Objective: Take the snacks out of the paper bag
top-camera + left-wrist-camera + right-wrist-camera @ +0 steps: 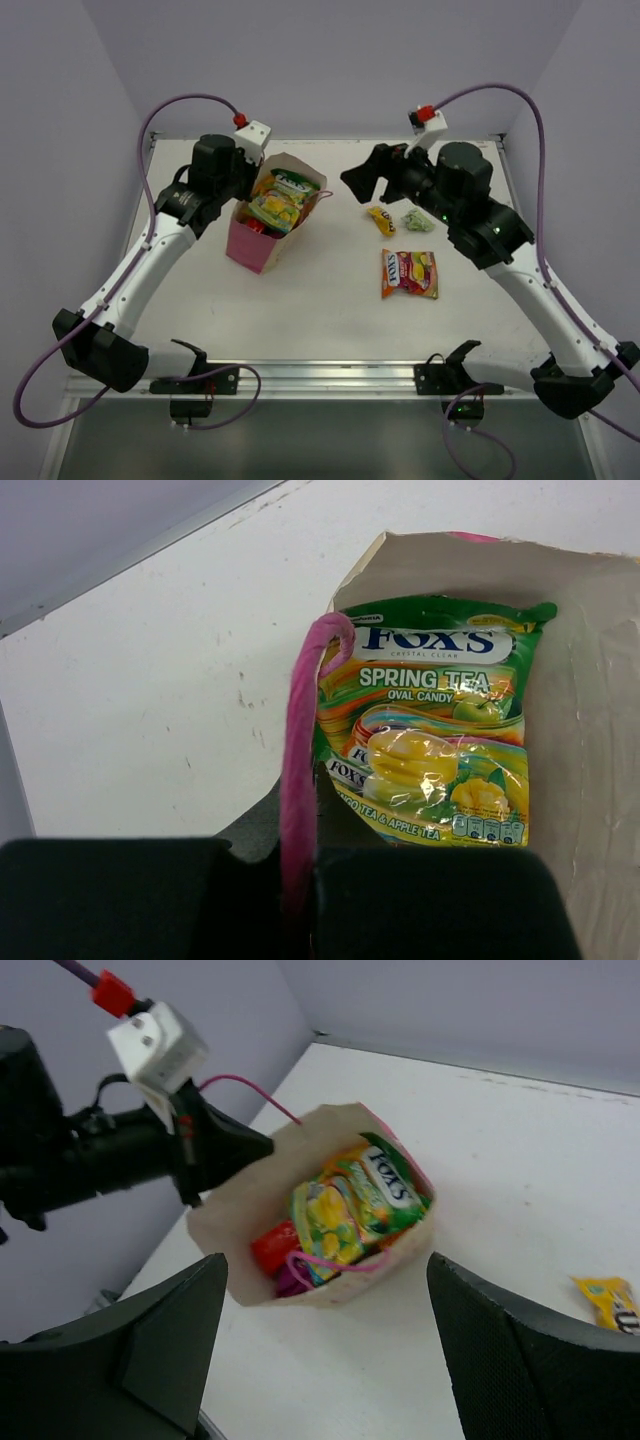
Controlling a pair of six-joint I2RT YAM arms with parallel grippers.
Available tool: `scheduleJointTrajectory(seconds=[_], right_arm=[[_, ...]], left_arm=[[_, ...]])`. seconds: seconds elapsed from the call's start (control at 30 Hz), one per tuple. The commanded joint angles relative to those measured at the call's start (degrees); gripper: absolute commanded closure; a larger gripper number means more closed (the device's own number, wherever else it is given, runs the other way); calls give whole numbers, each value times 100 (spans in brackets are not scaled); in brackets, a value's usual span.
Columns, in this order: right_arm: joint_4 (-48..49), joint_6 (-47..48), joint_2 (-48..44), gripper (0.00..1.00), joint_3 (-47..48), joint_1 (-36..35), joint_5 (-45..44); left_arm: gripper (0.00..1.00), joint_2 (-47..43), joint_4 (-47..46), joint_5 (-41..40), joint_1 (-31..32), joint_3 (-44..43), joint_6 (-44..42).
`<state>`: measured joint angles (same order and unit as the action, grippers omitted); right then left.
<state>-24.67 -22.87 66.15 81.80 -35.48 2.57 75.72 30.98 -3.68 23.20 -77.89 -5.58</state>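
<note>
Paper bag [250,250]: left gripper [298,870] clamped on handle [300,740]; right gripper [360,180] apart; three snacks [408,273] beside

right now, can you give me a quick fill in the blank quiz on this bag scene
1. The left gripper is shut on the bag's pink cord ____.
2. The green packet in the bag reads Fox's Spring ____.
3. The right gripper stands ____, holding nothing.
4. The yellow pack, green pack and red-yellow packet lie on the ____.

Missing words: handle; tea; open; table
</note>
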Motion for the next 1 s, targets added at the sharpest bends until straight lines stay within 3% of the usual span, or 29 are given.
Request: scheduleJointTrajectory(seconds=[0.0,0.17,0.37,0.6,0.87,0.97], right_arm=[[-293,-110,827,17,730,-493,7],[-469,-682,2058,19,1496,-898,-142],[-241,-1140,2876,18,1340,-1118,-221],[-257,-1614,3228,8,820,-1119,-1469],[224,-1607,3545,9,741,-1119,-1294],[-202,-1563,3651,9,1074,-1119,-1162]], left_arm=[[100,-304,-567,149,167,-244,40],[100,-321,-567,-44,369,-323,145],[100,-313,-646,-282,659,-315,303],[100,-321,-655,-484,730,-245,391],[100,-330,-664,-405,730,-157,418],[100,-321,-620,-423,730,-148,409]])
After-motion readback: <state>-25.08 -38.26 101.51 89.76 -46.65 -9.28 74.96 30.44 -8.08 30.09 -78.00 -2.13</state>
